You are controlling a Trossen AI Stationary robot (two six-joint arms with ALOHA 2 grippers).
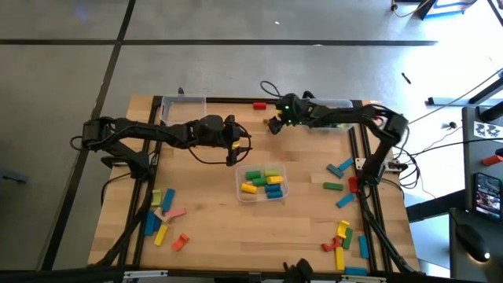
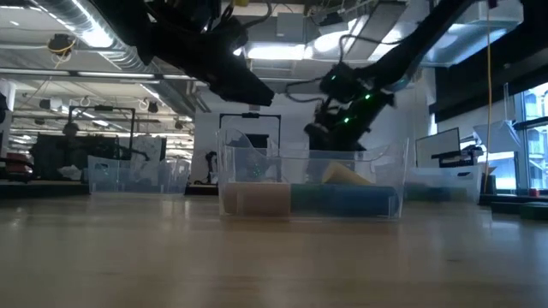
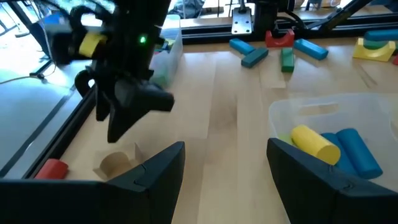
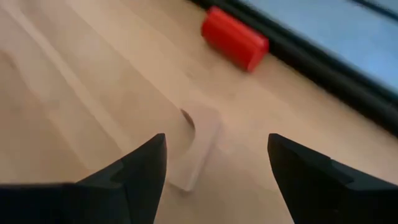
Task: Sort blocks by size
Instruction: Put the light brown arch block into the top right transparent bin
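Near the top centre of the high view, we held our right claw (image 4: 214, 165) spread wide and empty over a pale arch block (image 4: 198, 146) on the tabletop (image 1: 212, 236). A red block (image 4: 234, 37) lay beyond. Our left claw (image 3: 225, 165) also gaped empty beside the bin (image 1: 262, 183) of blocks.

The left arm comes in from the left side and reaches across toward the middle of the table. Its wrist is stretched almost flat, and the left gripper (image 1: 233, 141) hangs above the wood with the two dark fingers (image 3: 155, 171) spread wide apart and nothing between them. The right arm rises from the right side, bends at the elbow and extends along the far edge. The right gripper (image 1: 275, 124) points down at the table, its fingers (image 4: 140, 171) also parted and empty. The two grippers are near each other, not touching.
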